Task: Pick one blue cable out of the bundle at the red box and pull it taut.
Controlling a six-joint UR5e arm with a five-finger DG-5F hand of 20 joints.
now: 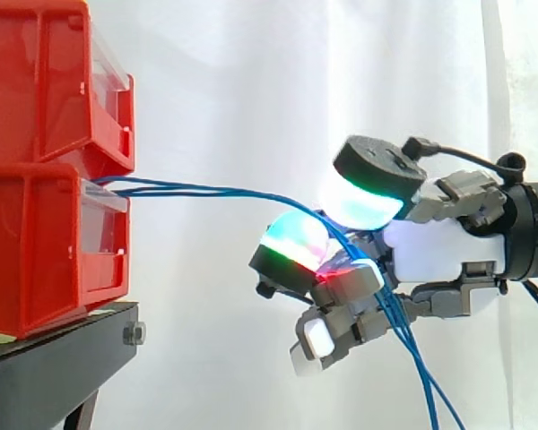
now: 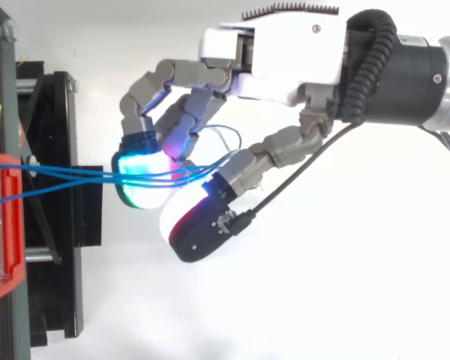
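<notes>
**Blue cables [image 1: 206,191] pinched in the hand, span near level**

1. Hand. The grey-and-white multi-fingered robot hand [image 1: 439,246] stands closest and reaches in from the right with its fingers curled. The glowing fingertips [image 1: 291,244] close from below against an upper pad, and the thin blue cables pass through that pinch. From the side, several strands seem to run through it rather than one; exactly how many cannot be told. From above, the strands [image 2: 82,174] converge at the green-lit pad, and a small loop shows behind the fingers.

2. Cables. On the near side of the pinch, the loose tails drop away below the palm. On the far side, the strands run almost level, with a slight arch, to the gap between the two stacked red plastic bins [image 1: 45,251], where they emerge. Judgement: the pinch sits well apart from the bins so that a pull away from them would load the span. The arch suggests some slack.

3. Support. The bins rest on a black metal stand [image 1: 45,376], which steadies the far end. A white curtain [image 1: 251,72] hangs behind.
</notes>
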